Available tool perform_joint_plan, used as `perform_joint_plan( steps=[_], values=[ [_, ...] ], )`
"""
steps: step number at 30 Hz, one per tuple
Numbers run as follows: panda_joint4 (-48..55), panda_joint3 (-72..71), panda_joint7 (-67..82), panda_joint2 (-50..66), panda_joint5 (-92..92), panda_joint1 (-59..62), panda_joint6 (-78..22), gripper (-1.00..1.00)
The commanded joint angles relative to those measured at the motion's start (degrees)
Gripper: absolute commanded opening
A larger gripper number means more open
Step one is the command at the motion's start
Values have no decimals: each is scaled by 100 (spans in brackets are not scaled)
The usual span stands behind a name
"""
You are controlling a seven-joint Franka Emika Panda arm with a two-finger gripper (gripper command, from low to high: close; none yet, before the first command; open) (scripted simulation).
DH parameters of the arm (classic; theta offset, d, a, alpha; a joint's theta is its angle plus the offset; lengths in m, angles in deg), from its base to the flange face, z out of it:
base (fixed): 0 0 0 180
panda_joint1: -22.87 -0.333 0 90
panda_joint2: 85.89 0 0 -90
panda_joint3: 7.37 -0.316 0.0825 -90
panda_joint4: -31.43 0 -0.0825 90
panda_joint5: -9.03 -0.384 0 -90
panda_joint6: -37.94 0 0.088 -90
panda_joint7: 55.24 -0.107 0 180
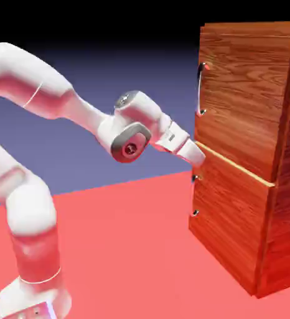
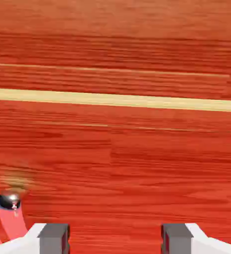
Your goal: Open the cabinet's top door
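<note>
In the exterior view, red floor (image 1: 129, 237) lay open between the arm's base (image 1: 32, 299) and the cabinet (image 1: 234, 230); the gripper (image 1: 196, 156) reached the seam (image 1: 234, 163) below the top door (image 1: 244, 99), its fingers hidden. Only the hand view showed the jaws spread, a handle end (image 2: 9, 200) at left, cut off.

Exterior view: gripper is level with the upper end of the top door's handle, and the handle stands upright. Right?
Not the upper end: the exterior view shows the gripper lower than the whole handle, about level with the seam under the top door. The handle does stand upright.
</note>
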Motion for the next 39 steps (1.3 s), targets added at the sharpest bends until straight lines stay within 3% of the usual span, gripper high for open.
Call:
perform_joint_plan(
  steps=[1, 39],
  values=[
    [47, -105, -162, -52, -250, 95, -11, 0],
    [1826, -4076, -6326, -2035, -9720, 3685, -415, 0]
  ],
)
